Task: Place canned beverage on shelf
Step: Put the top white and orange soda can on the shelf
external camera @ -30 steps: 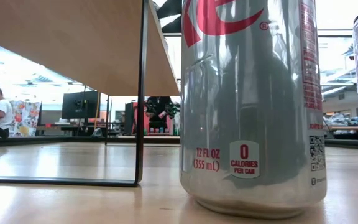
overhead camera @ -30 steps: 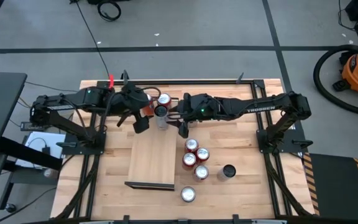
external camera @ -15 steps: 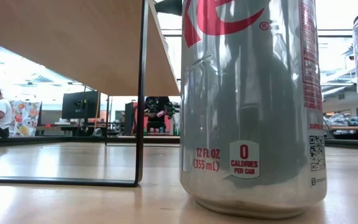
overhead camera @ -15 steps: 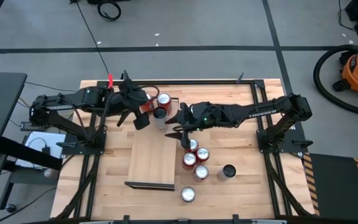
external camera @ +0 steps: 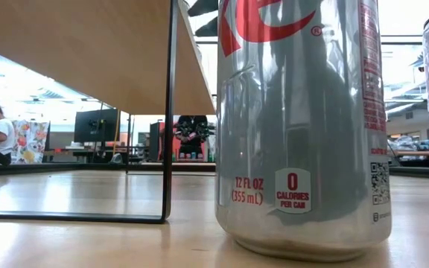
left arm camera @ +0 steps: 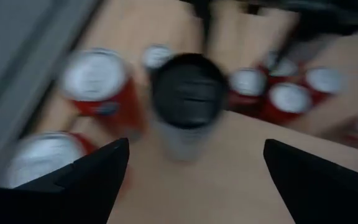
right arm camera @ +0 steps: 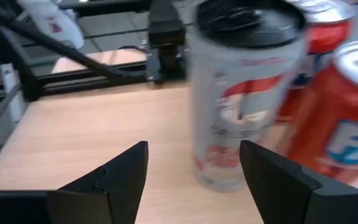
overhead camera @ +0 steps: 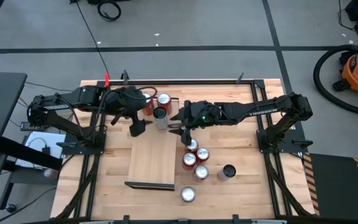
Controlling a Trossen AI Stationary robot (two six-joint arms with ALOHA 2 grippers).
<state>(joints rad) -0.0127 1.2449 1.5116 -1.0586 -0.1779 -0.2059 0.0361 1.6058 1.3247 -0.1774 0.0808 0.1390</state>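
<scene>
A silver can with a dark top stands upright at the far end of the pale shelf. Two red cans stand close behind it. My left gripper hovers open above the shelf's left side, facing the silver can. My right gripper is open too, at the can's right side and a little short of it, with nothing between its fingers. Neither gripper touches a can.
Several more cans stand in a cluster on the table right of the shelf, with a dark-topped one and a single can nearer the front. In the low view a silver can fills the foreground beside the shelf's dark leg.
My left gripper has turned at the wrist and swung a little toward the table's near edge, staying open. My right gripper has shifted slightly toward the near edge beside the silver can. No can has moved.
</scene>
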